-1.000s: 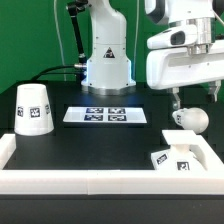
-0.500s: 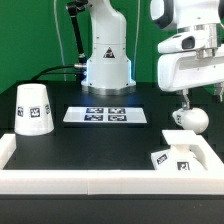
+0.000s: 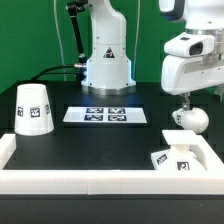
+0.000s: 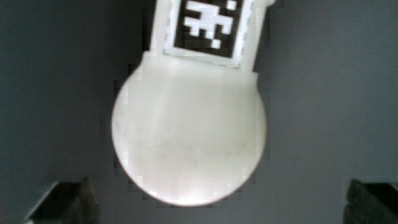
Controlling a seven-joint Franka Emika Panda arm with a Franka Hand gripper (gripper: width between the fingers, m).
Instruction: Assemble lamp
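While jaws shifted sideways, bulb [image 3: 187, 118] unmoved

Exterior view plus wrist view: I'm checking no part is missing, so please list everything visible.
shade: one, white, exterior view's left
marker board: one, white, table centre
bulb: one, white, exterior view's right, beyond the base
base: one, white, near corner, exterior view's right
table: one, black, under everything
border wall: one, white, table's near edge
robot arm: one, white, behind the marker board
end effector: one, white, open above the bulb
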